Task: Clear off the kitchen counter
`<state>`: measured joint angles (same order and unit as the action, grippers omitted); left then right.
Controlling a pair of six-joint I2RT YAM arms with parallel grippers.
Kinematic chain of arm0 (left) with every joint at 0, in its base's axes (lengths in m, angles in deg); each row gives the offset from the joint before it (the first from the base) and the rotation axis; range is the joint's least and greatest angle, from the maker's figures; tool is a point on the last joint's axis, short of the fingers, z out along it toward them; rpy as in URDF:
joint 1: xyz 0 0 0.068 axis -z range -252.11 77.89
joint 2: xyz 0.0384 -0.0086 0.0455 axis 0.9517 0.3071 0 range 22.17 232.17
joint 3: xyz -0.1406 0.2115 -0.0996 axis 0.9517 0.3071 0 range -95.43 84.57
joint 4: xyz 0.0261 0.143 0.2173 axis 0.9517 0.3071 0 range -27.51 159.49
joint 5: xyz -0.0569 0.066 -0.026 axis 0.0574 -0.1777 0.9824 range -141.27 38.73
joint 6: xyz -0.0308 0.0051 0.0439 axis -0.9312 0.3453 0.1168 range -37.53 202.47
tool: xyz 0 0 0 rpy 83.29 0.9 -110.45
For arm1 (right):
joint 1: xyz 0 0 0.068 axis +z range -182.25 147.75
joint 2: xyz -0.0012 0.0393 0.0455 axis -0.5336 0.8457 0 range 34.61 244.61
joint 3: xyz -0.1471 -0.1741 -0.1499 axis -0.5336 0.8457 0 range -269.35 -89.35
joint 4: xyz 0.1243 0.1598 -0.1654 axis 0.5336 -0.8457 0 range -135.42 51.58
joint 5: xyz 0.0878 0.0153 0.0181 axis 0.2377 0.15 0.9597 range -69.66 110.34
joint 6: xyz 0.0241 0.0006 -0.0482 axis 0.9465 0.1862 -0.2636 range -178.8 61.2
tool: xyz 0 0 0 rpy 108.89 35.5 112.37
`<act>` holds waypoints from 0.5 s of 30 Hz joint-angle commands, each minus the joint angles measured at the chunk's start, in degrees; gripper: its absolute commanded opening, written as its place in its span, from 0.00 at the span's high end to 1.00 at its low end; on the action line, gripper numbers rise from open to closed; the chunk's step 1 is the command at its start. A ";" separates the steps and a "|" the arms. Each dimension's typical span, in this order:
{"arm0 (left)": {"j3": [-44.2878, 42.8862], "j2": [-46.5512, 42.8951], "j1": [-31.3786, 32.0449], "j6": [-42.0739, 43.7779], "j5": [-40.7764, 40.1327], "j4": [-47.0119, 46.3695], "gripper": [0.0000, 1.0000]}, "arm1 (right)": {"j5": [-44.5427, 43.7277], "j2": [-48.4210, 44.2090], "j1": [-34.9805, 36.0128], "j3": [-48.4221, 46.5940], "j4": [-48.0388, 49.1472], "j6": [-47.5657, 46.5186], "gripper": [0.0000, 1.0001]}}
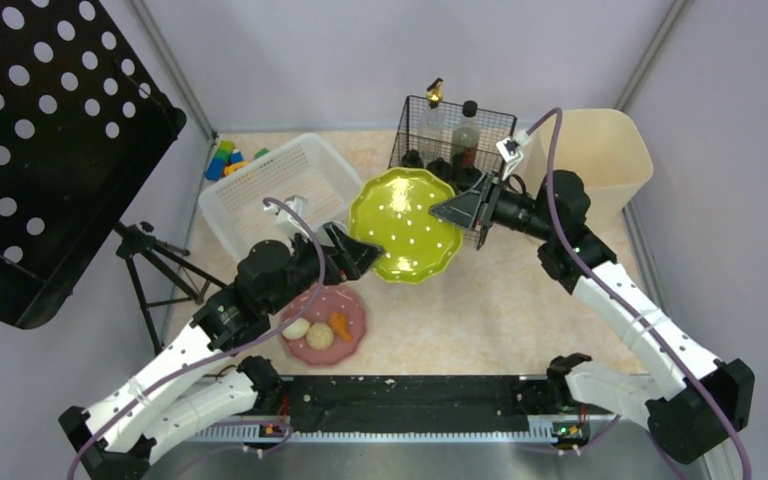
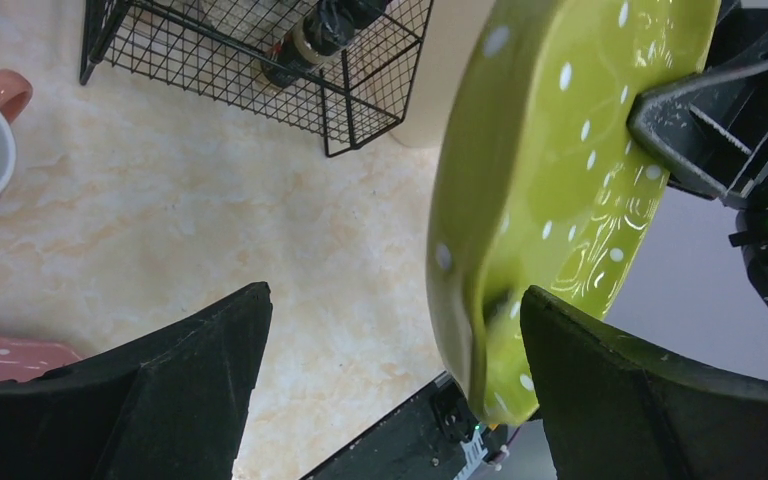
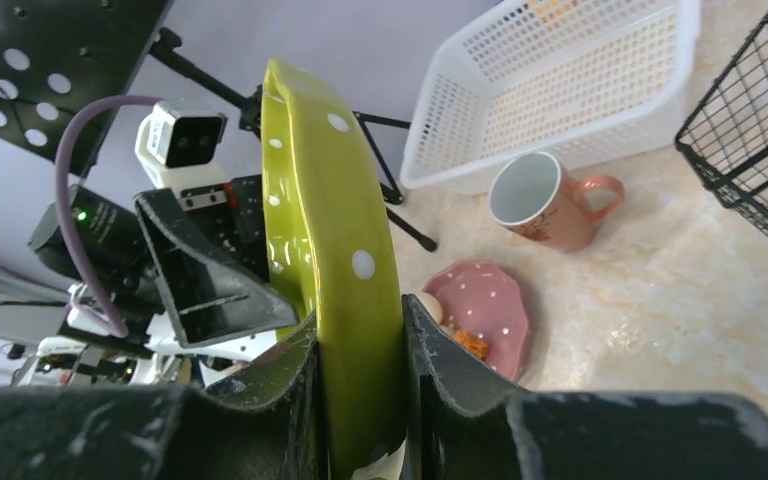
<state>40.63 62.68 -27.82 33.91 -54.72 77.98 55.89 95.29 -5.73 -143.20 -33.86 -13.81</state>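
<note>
Right claw (image 1: pixel 457 211) pinches the green plate (image 1: pixel 405 225) face-up above the counter (image 1: pixel 520 300) beside the wire basket (image 1: pixel 430 110), left claw (image 2: pixel 395 295) gaping at its rim.

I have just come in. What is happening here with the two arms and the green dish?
The right hand is shut on the rim of a green dotted plate and holds it up off the kitchen counter. The left hand is open, with the plate's opposite rim between its fingers, not yet closed on it. It looks like a handover. A pink plate with food and a pink mug stand on the counter.
</note>
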 commanded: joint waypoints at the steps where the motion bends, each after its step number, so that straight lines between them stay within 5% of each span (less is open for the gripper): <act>1: 1.14 -0.43 -0.04 -1.46 1.15 -6.77 0.02 | 3.52 -3.90 1.47 0.82 12.57 5.46 1.00; 9: 3.60 -0.04 -0.08 -3.61 5.48 -14.23 0.07 | 4.23 -4.71 2.73 4.63 16.54 9.15 1.00; 15: 4.23 0.58 -0.07 -4.05 7.30 -17.01 0.24 | 3.63 -4.46 2.92 5.29 15.66 8.54 1.00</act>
<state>44.63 63.01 -27.82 30.59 -49.69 67.24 59.19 93.48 -3.74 -136.25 -27.26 -7.95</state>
